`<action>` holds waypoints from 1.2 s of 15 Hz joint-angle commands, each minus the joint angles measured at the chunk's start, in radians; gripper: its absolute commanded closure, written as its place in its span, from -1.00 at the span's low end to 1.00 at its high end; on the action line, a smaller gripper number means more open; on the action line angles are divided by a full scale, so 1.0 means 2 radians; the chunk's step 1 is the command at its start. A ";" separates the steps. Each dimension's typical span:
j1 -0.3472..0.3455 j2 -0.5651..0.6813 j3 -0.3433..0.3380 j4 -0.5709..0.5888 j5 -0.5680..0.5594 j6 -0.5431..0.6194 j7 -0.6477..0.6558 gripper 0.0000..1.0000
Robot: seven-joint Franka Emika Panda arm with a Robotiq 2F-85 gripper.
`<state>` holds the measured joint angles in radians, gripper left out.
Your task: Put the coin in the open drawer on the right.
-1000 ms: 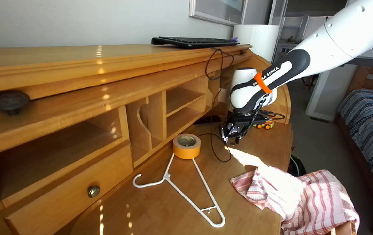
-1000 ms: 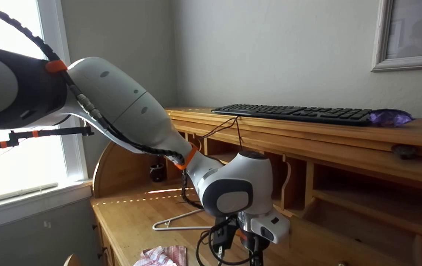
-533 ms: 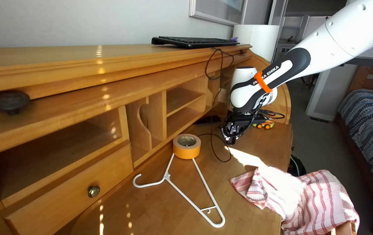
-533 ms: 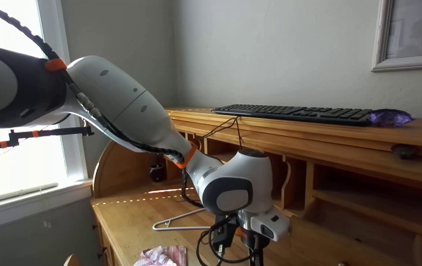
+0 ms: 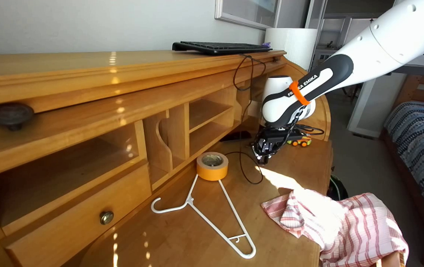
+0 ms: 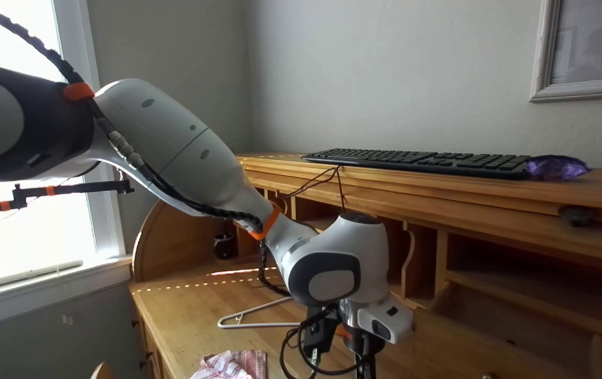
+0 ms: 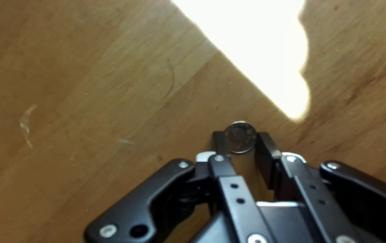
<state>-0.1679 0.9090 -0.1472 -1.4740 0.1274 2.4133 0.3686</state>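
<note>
Just right of centre in the wrist view, the gripper [image 7: 241, 139] pinches the coin [image 7: 241, 137] by its edges; so thin a rim could slip free on lifting.

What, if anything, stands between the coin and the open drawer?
Apparently only the front of the drawer: the end effector has the coin between its jaws and likely must lift it over that edge. Nothing else visible blocks, though the arm hides part of the stretch.
</note>
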 commanded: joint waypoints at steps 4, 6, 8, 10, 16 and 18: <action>0.009 -0.005 -0.007 -0.022 0.000 0.008 -0.003 0.87; 0.015 -0.011 -0.011 -0.027 -0.003 0.009 0.001 0.87; 0.024 -0.020 -0.017 -0.036 -0.008 0.008 0.006 0.87; 0.035 -0.029 -0.024 -0.048 -0.014 0.011 0.009 0.87; 0.069 -0.068 -0.049 -0.087 -0.039 0.005 0.028 0.87; 0.072 -0.094 -0.047 -0.108 -0.039 0.003 0.029 0.87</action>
<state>-0.0491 0.8133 -0.2285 -1.5870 0.0726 2.4132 0.3970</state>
